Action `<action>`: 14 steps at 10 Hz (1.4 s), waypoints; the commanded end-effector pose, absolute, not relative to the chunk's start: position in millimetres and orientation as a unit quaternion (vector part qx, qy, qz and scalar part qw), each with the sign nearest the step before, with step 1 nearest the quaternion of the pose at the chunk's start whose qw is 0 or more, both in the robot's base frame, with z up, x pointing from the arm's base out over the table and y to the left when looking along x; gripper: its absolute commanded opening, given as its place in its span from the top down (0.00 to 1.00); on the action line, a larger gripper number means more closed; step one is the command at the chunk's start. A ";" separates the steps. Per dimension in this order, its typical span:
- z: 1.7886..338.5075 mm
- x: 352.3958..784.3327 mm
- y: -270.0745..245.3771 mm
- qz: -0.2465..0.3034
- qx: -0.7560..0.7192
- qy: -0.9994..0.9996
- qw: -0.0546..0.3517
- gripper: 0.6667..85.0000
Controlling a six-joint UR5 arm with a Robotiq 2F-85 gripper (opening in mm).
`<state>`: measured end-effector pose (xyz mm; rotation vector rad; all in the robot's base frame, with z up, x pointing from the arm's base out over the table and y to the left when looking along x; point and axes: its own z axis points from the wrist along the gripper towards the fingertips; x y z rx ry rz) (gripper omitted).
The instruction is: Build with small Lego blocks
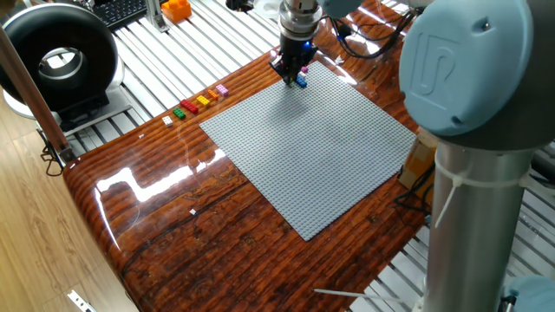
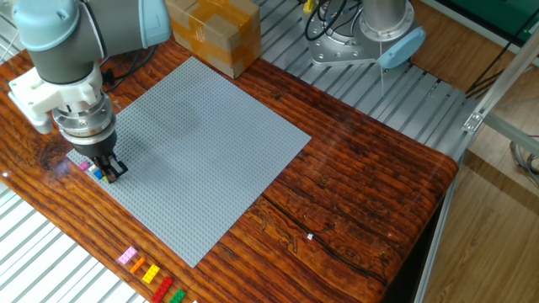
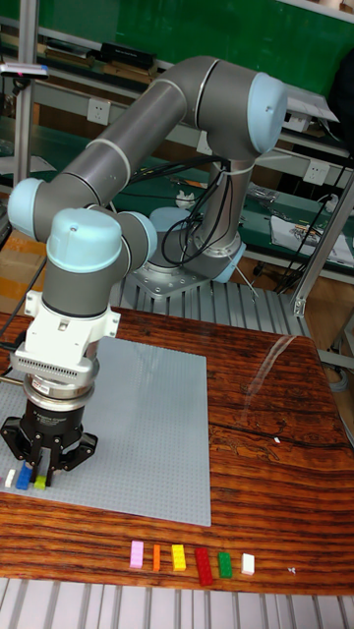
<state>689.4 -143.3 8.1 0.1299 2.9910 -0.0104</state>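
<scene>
My gripper (image 3: 41,470) stands low over the near-left corner of the grey baseplate (image 3: 147,432). Its fingertips are drawn together on a small yellow brick (image 3: 39,482) that rests on the plate. A blue brick (image 3: 24,477) and a white brick (image 3: 10,479) sit on the plate just left of it. The other fixed view shows the gripper (image 2: 111,168) beside the blue brick (image 2: 97,174) and a pink brick (image 2: 84,166). One fixed view shows the gripper (image 1: 292,71) right beside the blue brick (image 1: 301,81).
Loose bricks lie in a row on the wooden table in front of the plate: pink (image 3: 137,555), orange (image 3: 155,557), yellow (image 3: 178,557), red (image 3: 203,565), green (image 3: 224,564) and white (image 3: 248,563). A cardboard box (image 2: 215,29) stands at the plate's far corner.
</scene>
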 end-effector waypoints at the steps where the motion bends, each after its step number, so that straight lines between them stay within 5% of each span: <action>1: 7.5 691.8 -143.5 0.005 0.045 0.996 0.078 1.00; 12: 6.0 690.3 -145.2 0.018 0.026 0.997 0.075 1.00; 14: 7.0 683.0 -154.5 0.003 0.010 0.998 0.063 0.89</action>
